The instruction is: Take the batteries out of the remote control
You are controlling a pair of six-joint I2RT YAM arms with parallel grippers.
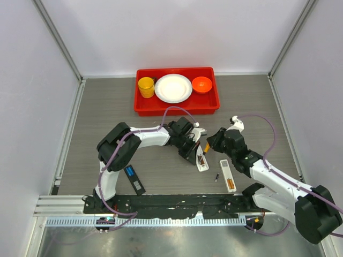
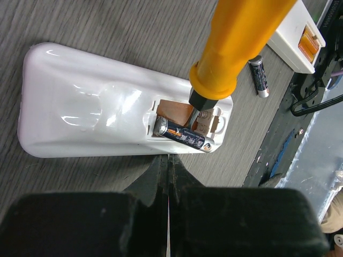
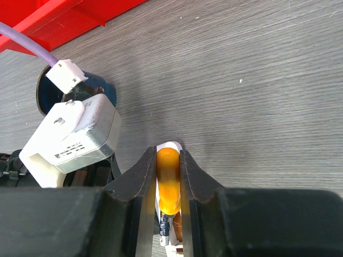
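"While our right gripper (image 3: 168,160) is clamped tight on the orange-handled screwdriver (image 2: 236,48), where does the tip sit?"

"We have it down in the open bay at the end of the remote (image 2: 86,101), at the metal contact. It is just beside the seated battery (image 2: 185,136), which lies along the bay's near wall. The slot next to that cell shows bare copper."

"And our left gripper (image 2: 168,160)?"

"Its jaws are pressed together with nothing between them, and the tips meet the remote's near long edge below the bay. We judge it is bracing the body, though we cannot tell how hard it bears."

"So where are we in the job?"

"About halfway, we reckon. One loose battery (image 2: 259,76) lies on the table (image 2: 107,27), apart from the remote and just beside a white piece (image 2: 300,37) with an orange patch. The seated one is not yet out, so we are at the prying step."

"What does the next move ask of us?"

"We need the blade under the cell's end, then a gentle lever upward, with the remote held against sliding. With too much force the cell may spring away or the tip may skid off."
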